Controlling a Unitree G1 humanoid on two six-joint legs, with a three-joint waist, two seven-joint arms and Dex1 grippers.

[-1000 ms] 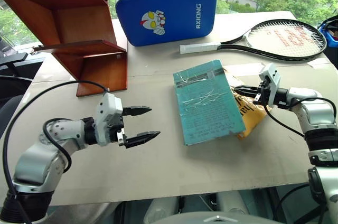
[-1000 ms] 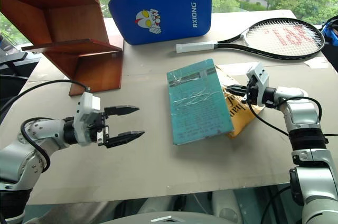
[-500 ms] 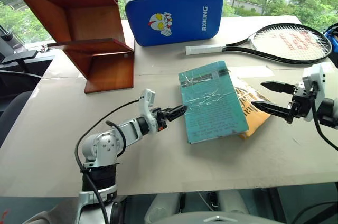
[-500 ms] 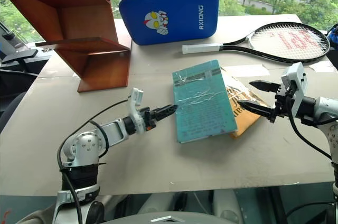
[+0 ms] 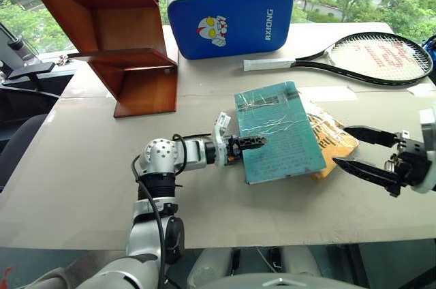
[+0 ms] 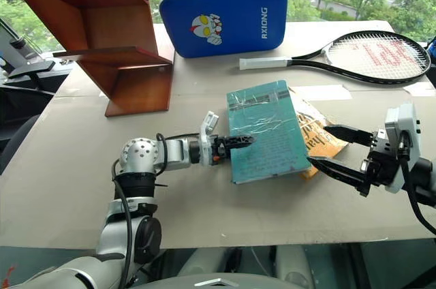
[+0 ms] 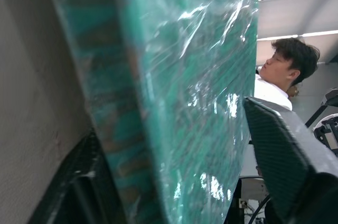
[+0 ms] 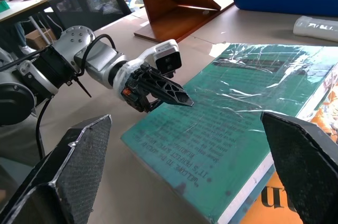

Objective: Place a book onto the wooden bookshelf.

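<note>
The teal-green book in crinkled clear wrap lies flat on the table, partly on top of an orange-yellow book. My left gripper reaches in from the left. One finger lies over the cover and the other under the book's left edge, closing on it. My right gripper hangs open to the right of both books, apart from them, its fingers spread wide. The wooden bookshelf stands at the far left of the table.
A blue padded case with a cartoon face stands at the back. A tennis racket lies at the back right. The beige table spreads out left of the book. A person is in the left wrist view's background.
The left gripper swung right to the book's left edge and began closing its fingers over it. The right gripper opened and drew back away from the books. The camera shifted slightly.
</note>
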